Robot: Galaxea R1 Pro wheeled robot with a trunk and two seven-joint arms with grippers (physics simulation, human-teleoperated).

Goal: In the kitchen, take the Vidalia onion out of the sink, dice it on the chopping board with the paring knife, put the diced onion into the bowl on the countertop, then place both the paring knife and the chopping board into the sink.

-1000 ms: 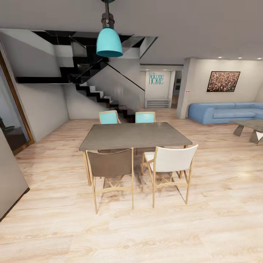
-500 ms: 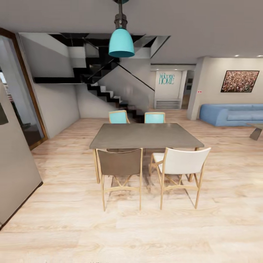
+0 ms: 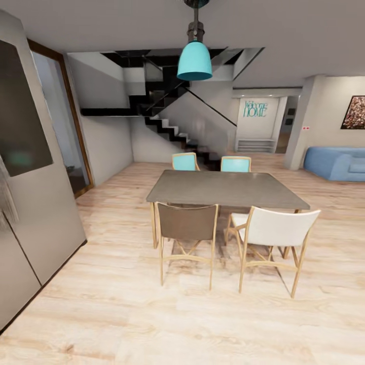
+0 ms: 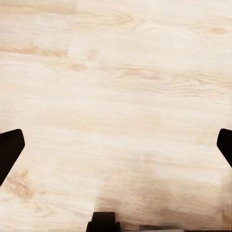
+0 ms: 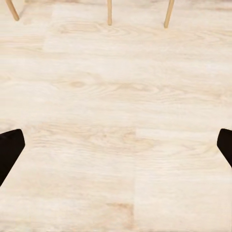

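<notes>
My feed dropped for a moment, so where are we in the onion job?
Nothing looks done yet. The head view faces a dining table with four chairs under a teal pendant lamp, a staircase behind, so the robot is not at any sink. Both wrist views show wide-open jaws over the bare wood floor, holding nothing. Reaching the kitchen, dicing, bowling the onion and sinking knife and board all remain.

Floor (image 3: 152, 314): pale blond wood grain, the same between the black fingertips (image 4: 9, 150) in both wrist views. Dining table (image 3: 223, 188): flat grey top. Chairs: two turquoise (image 3: 184, 161), one brown (image 3: 186, 222), one white (image 3: 279, 227). Pendant lamp (image 3: 194, 61): turquoise. Sofa (image 3: 337, 162): blue.
</notes>
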